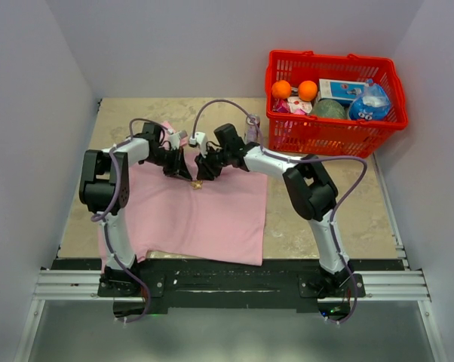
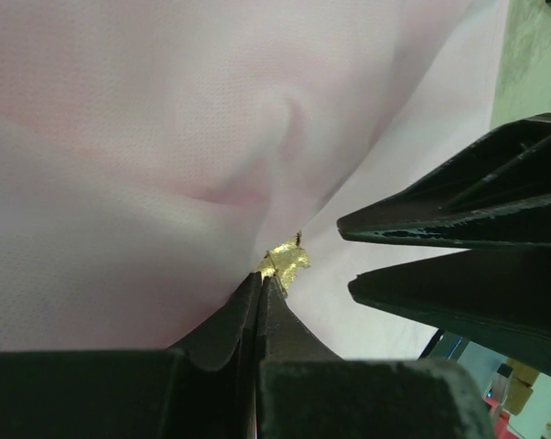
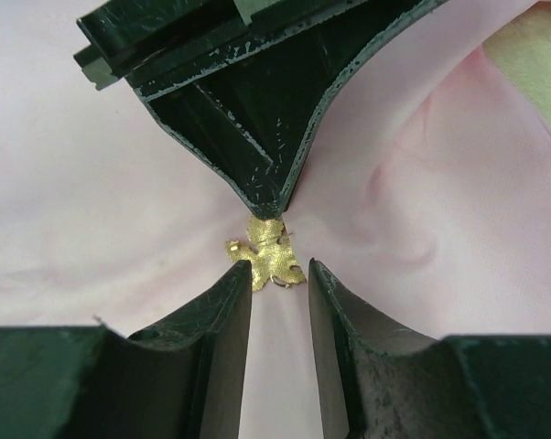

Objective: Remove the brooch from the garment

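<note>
The pink garment [image 1: 204,219] lies spread on the table between the arms. The small golden brooch [image 1: 197,184] sits on its upper part and also shows in the right wrist view [image 3: 272,255] and the left wrist view [image 2: 288,261]. My left gripper [image 2: 261,278] is shut, pinching the fabric right at the brooch's edge; folds in the cloth [image 3: 422,238] run toward that spot. From the right wrist view its tip [image 3: 266,206] touches the brooch's far side. My right gripper [image 3: 280,271] is open, its fingertips on either side of the brooch's near end.
A red basket [image 1: 336,124] stands at the back right, holding two orange fruits [image 1: 295,90], a box and a blue bag. Bare tan table [image 1: 310,226] lies right of the garment. Grey walls close in both sides.
</note>
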`<state>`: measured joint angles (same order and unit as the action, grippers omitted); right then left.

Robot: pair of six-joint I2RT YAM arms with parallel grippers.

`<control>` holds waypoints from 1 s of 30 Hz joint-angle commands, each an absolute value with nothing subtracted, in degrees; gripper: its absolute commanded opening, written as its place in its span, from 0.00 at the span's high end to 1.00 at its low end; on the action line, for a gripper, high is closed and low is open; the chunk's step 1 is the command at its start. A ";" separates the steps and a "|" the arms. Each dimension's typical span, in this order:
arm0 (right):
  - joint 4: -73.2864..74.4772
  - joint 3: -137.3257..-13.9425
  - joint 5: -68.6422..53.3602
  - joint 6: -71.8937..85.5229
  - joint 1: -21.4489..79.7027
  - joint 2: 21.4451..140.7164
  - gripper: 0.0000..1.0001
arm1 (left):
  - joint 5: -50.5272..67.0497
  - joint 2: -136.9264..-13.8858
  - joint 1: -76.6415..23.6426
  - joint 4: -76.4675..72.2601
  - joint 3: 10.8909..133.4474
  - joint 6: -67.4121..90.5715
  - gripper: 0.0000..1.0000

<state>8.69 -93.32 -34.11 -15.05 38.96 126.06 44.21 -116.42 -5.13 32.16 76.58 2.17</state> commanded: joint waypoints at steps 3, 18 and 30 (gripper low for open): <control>10.55 -97.21 -34.37 -13.62 39.02 127.79 0.64 | 45.18 -117.95 -3.52 29.62 76.82 3.78 1.00; 11.51 -98.88 -29.45 -13.62 39.11 130.69 0.63 | 46.23 -119.09 -3.43 28.65 75.59 3.61 0.98; 11.60 -101.42 -32.51 -10.29 39.20 131.57 0.60 | 50.71 -114.69 -2.99 25.66 71.98 3.43 0.86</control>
<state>12.47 -98.67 -29.80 -12.93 38.98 131.02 48.69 -117.19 -3.73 27.29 72.12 3.01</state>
